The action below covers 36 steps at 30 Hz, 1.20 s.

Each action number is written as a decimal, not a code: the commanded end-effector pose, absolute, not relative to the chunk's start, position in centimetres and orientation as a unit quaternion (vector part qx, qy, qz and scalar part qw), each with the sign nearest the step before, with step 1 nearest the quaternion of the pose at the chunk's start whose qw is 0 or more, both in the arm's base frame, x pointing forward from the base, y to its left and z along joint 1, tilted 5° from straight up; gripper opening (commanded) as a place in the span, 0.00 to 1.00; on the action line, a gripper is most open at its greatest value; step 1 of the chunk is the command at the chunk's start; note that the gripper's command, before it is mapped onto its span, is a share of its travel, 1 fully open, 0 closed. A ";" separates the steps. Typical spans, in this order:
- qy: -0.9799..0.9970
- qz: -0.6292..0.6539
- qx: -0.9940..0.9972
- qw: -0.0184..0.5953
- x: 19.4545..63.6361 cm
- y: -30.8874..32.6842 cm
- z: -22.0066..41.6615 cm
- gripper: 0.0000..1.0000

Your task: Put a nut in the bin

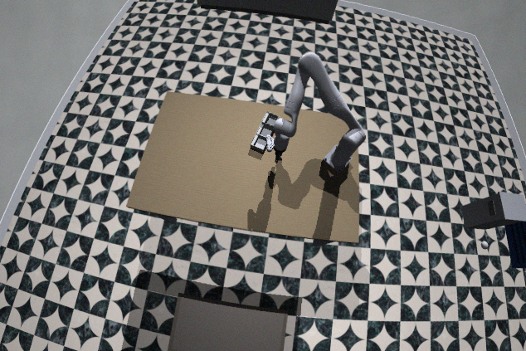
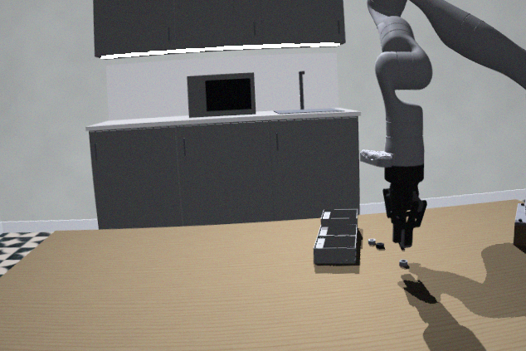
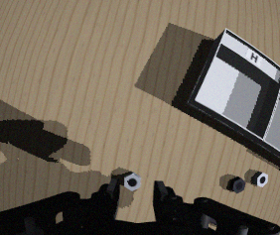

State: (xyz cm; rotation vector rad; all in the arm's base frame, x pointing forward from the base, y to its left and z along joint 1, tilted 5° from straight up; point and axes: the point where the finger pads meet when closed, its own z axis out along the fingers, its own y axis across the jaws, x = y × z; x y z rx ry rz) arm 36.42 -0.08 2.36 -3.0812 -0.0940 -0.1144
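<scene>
A small grey hex nut [image 3: 132,181] [image 2: 403,262] lies on the wooden table [image 1: 191,168] [image 2: 169,287]. My gripper [image 3: 136,190] [image 2: 402,246] [image 1: 278,156] points straight down and hangs a little above this nut, with its fingers partly apart and nothing between them. A second nut [image 3: 259,177] [image 2: 372,241] and a dark small part [image 3: 235,183] [image 2: 380,246] lie close beside a row of three grey bins. The bin marked H [image 3: 228,88] [image 2: 335,255] [image 1: 257,143] is the end bin of the row and it looks empty.
The two other bins [image 2: 339,221] [image 1: 268,120] stand in line behind the H bin. The arm's base [image 1: 335,164] is fixed at the table's right side. A kitchen counter [image 2: 221,168] stands beyond the table.
</scene>
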 end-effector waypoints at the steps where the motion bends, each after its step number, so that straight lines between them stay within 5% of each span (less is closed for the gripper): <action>1: -0.036 -0.032 -0.998 0.032 36.1 0.6 1.1 0.31; 36: -0.036 -0.032 -0.998 0.032 36.4 0.6 -1.3 0.31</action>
